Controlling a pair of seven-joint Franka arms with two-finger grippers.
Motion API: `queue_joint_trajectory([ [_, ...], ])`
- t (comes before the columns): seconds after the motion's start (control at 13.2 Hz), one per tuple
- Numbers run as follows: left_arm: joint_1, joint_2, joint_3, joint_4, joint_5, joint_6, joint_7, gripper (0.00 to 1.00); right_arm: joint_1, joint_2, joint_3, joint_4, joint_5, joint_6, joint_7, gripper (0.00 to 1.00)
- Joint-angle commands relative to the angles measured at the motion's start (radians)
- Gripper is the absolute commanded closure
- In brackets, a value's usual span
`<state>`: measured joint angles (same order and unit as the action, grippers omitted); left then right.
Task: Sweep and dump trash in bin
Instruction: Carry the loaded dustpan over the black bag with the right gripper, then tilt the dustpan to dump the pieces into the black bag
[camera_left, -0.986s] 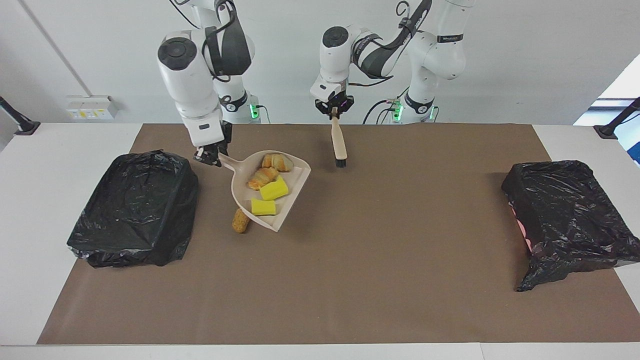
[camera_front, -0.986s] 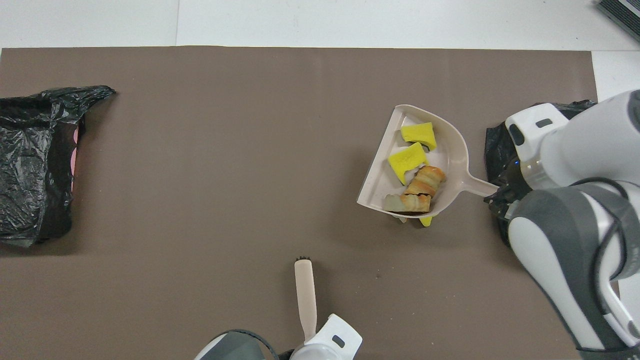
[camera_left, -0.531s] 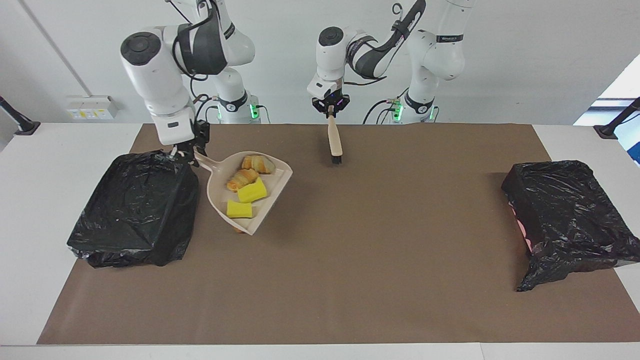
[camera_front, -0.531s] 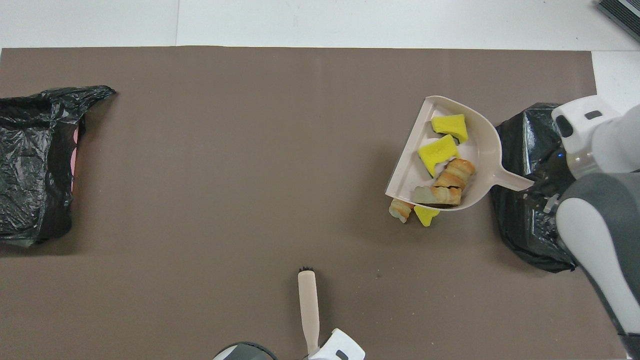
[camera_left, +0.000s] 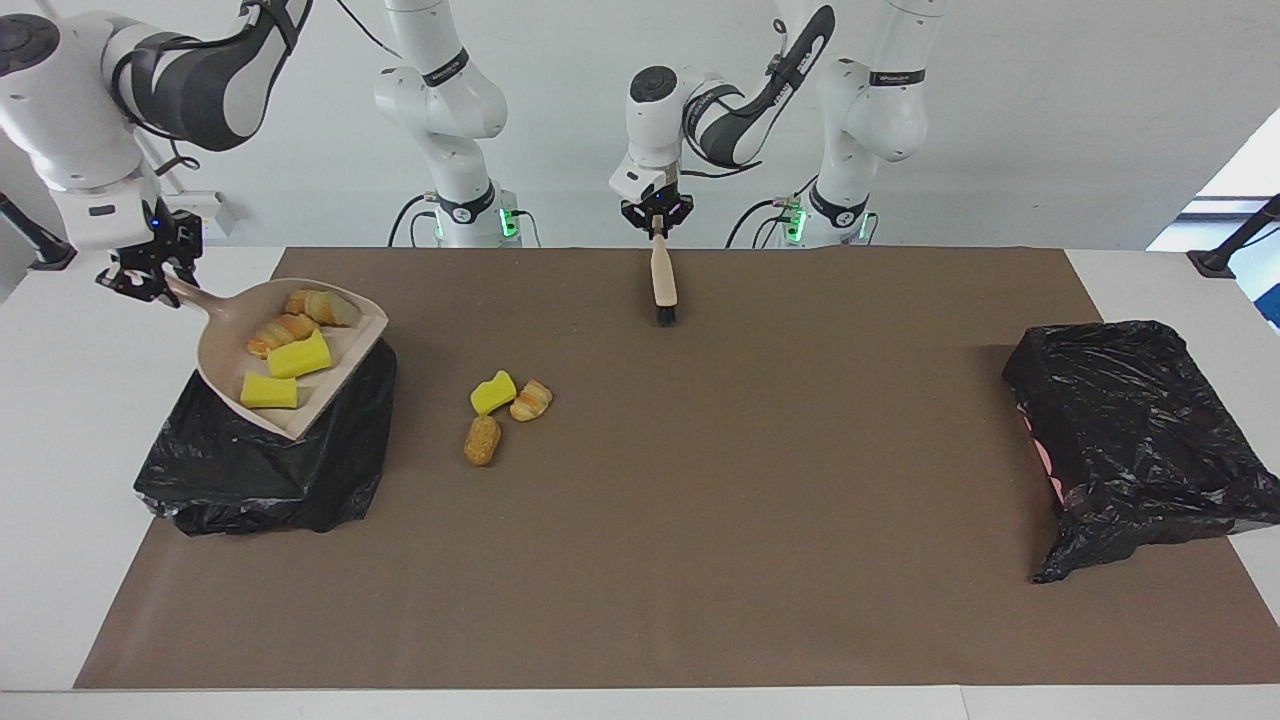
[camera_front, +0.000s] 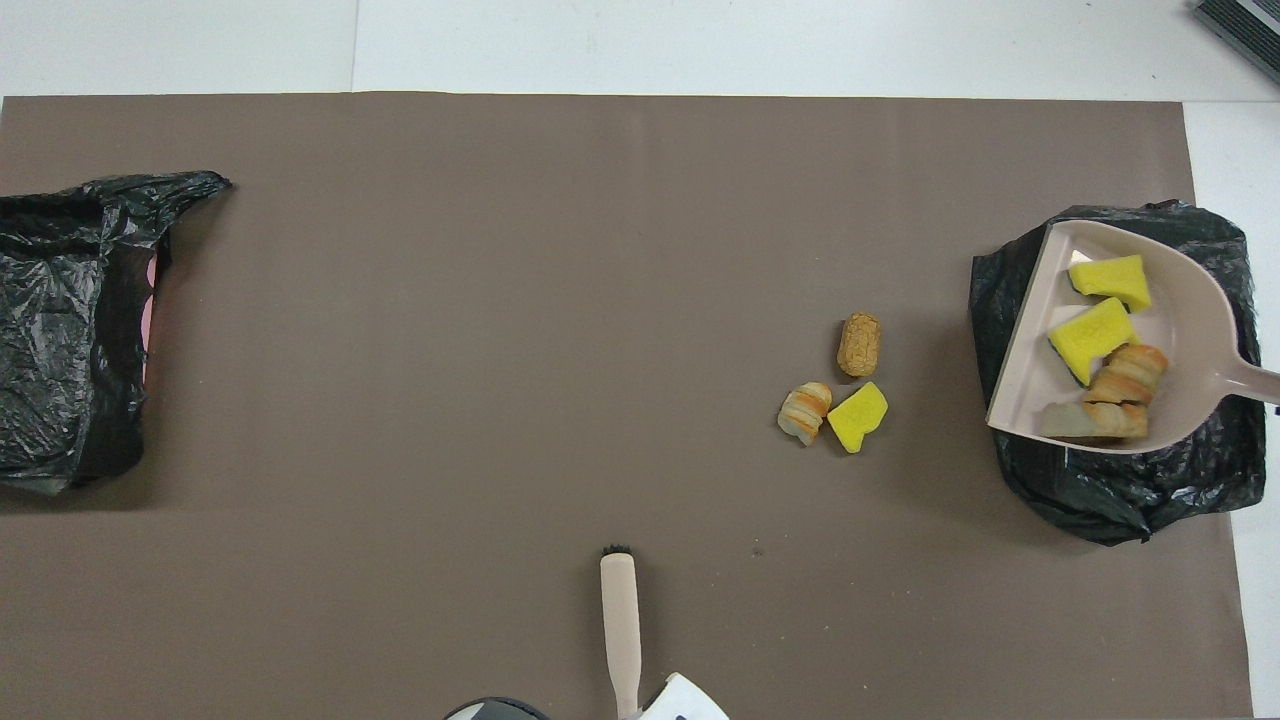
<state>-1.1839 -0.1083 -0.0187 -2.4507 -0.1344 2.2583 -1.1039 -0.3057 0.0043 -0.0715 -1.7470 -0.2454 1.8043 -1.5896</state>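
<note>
My right gripper (camera_left: 150, 280) is shut on the handle of the beige dustpan (camera_left: 220, 360), which it holds over the black-bagged bin (camera_left: 270, 450) at the right arm's end of the table. In the pan lie two yellow foam chunks (camera_front: 1095, 335), a croissant (camera_front: 1125, 372) and a bread lump (camera_front: 1090, 420). Three pieces of trash sit on the brown mat beside the bin: a yellow chunk (camera_left: 493, 392), a small croissant (camera_left: 531, 399) and a brown lump (camera_left: 482, 440). My left gripper (camera_left: 657, 215) is shut on the brush (camera_left: 662, 280), bristles down near the robots' edge of the mat.
A second black-bagged bin (camera_left: 1130, 430) stands at the left arm's end of the table. The brown mat (camera_left: 750, 500) covers most of the white table. The dustpan handle runs off the edge of the overhead view, so the right gripper does not show there.
My right arm has lifted the dustpan off the mat and carried it over the bin. Three pieces stayed on the mat. The brush has drawn back slightly toward the robots.
</note>
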Motion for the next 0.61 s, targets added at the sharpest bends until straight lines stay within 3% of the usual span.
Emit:
queue_joint_trajectory([
  [0.0,0.015,0.009,0.014,0.022,0.004,-0.008,0.045,0.82,-0.032,0.025,0.012,0.037,-0.055,0.071,-0.084,1.00],
  [0.15,0.035,0.002,0.014,0.033,0.003,-0.060,0.079,0.83,-0.078,0.075,0.012,0.037,-0.074,0.139,-0.154,1.00],
  [0.3,0.044,-0.002,0.028,0.087,-0.104,-0.181,0.171,0.85,-0.095,0.098,0.010,0.035,-0.101,0.236,-0.188,1.00],
  [0.53,0.066,-0.002,0.029,0.084,-0.163,-0.204,0.214,0.83,-0.086,0.102,0.015,0.021,-0.228,0.297,-0.211,1.00],
])
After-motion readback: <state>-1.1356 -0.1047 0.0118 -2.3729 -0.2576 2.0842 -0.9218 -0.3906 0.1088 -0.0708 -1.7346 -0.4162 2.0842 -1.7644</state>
